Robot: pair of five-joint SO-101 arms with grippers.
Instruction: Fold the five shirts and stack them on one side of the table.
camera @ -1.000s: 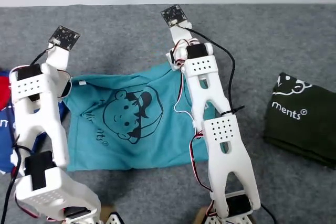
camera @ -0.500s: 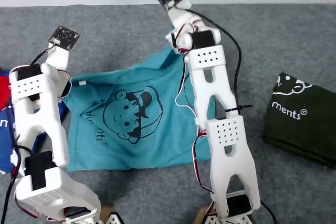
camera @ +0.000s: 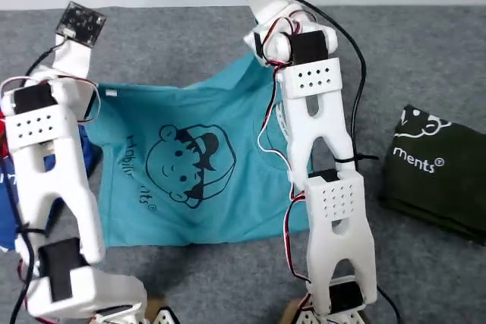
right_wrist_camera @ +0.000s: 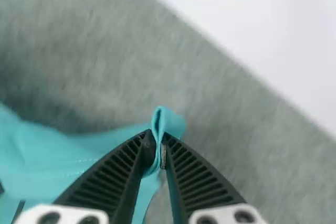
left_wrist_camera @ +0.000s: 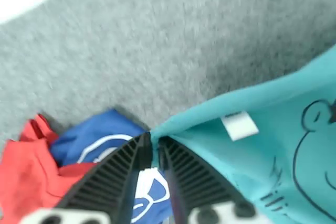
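Compared with a second earlier, the left gripper (left_wrist_camera: 151, 145) had been carried toward the far edge of the table (camera: 167, 43), and the left corner of the teal shirt (camera: 190, 210) had been drawn along with it. The right gripper (right_wrist_camera: 157, 148) had likewise been moved farther out, so that the shirt's right corner had been pulled into a peak nearer the far edge. The near hem had been left about where it was, and the green shirt (camera: 439, 172) had not been shifted.

At the table's left edge, a red shirt (left_wrist_camera: 23, 171) and a blue shirt (left_wrist_camera: 102, 140) were seen bunched together, just beside the teal one. The left gripper was closed narrowly on the teal shirt's left corner, near a white tag (left_wrist_camera: 239, 126). The teal shirt was spread over the middle of the table between the two arms, print side up. A cartoon face (camera: 190, 161) was drawn on it in dark lines, with lettering beside it. Its far edge was stretched between the two held corners and sloped toward the far side on the right. The right gripper was pinched shut on a small fold of teal cloth at that corner. The green shirt, folded, lay well apart at the table's right edge.
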